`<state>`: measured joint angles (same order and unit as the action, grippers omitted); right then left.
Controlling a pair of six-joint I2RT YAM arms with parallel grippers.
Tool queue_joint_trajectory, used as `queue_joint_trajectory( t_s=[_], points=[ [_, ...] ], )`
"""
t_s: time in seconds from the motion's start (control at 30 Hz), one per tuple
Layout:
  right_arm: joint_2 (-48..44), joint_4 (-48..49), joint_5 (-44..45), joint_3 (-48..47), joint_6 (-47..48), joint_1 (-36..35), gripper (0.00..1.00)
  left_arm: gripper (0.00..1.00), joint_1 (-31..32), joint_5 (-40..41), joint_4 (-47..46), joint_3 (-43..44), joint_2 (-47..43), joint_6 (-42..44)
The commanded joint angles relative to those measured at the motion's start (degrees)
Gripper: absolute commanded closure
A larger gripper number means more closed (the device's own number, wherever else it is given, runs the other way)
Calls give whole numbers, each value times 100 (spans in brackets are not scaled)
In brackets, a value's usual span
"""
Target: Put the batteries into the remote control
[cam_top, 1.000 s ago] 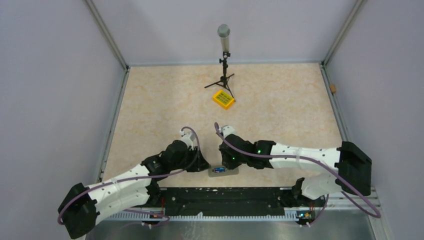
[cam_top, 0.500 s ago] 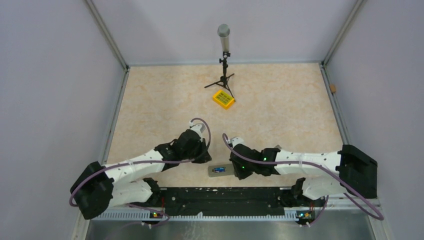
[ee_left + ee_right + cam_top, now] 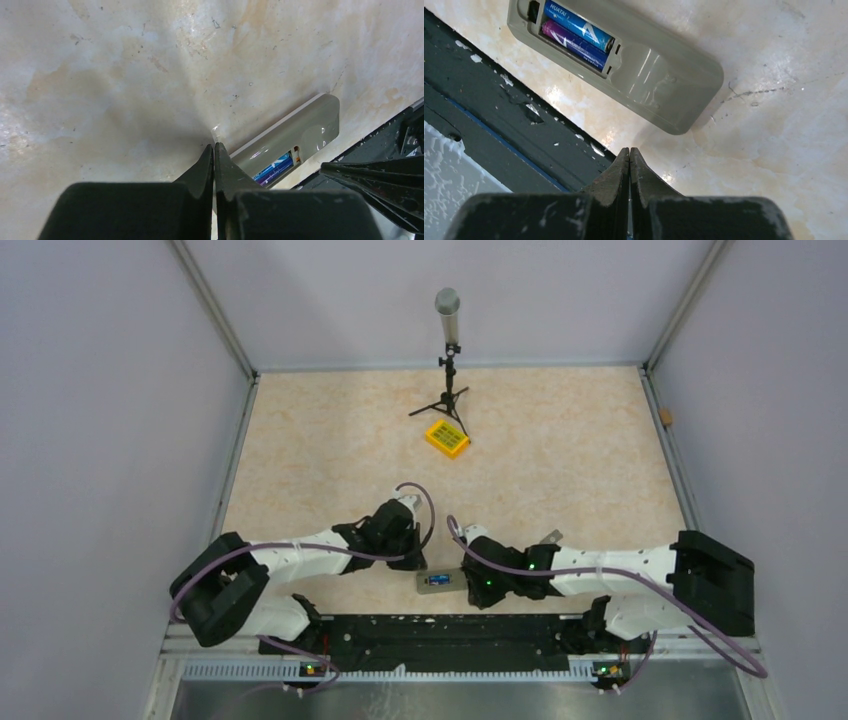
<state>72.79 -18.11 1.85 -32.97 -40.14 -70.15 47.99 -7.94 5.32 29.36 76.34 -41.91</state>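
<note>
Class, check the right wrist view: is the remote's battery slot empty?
No, two batteries, one blue and one purple, lie side by side in the open back of the remote.

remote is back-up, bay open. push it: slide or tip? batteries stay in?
Probably slides rather than tips: the remote control is a low, stiff slab flat on the smooth table. The batteries sit side by side in the uncovered bay, so a flat push likely keeps them; tilting or flipping could spill them.

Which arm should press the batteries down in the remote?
Probably right: the right end effector, shut, points at the remote control, both batteries in plain view ahead. The left end effector sits beside its edge.
</note>
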Motion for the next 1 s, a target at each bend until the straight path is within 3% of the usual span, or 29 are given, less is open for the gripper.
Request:
queue_joint_trajectory(
  t_s=[0.0, 0.37, 0.97],
  points=[
    [170, 413, 10, 9, -86, -69, 100, 100, -9, -113, -335, 91, 120, 48],
    [650, 361, 633, -255, -65, -42, 100, 100, -9, -261, -380, -213, 102, -17],
    [1266, 664, 752, -765, 205, 419, 100, 100, 0, -723, -860, -962, -153, -328]
  ],
)
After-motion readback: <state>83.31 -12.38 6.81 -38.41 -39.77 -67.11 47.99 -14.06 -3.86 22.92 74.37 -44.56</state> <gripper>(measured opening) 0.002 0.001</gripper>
